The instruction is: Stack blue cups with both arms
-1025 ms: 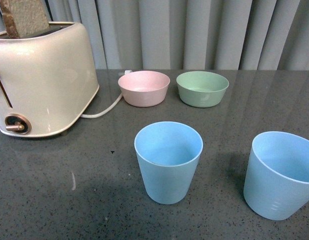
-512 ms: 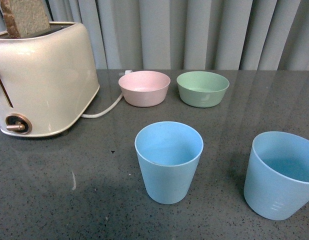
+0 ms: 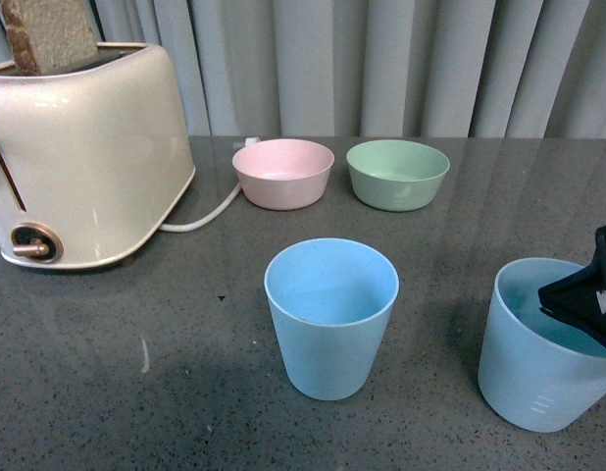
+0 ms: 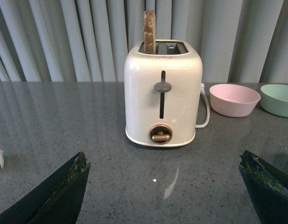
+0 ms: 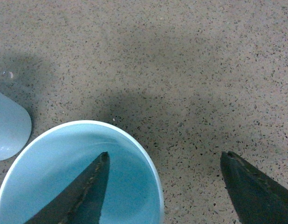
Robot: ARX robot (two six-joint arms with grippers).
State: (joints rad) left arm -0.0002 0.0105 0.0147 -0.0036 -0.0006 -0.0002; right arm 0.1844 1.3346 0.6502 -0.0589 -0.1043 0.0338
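The right gripper [image 5: 165,156] straddles the blue cup [image 5: 51,163] at its rim, jaws apart: one finger inside it, the other outside over the speckled countertop [image 5: 181,70] (a second blue cup [image 5: 9,126] stands just beside it).

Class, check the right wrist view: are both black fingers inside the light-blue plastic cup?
No: one finger sits inside the light-blue plastic cup; the other is outside its rim, over the speckled table.

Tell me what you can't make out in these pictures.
Front view: the right blue cup runs off the frame edge, its mouth partly covered by the right gripper.
Right wrist view: whether the inner finger touches the cup wall.
Left wrist view: of the left gripper only fingertips show; no cups.
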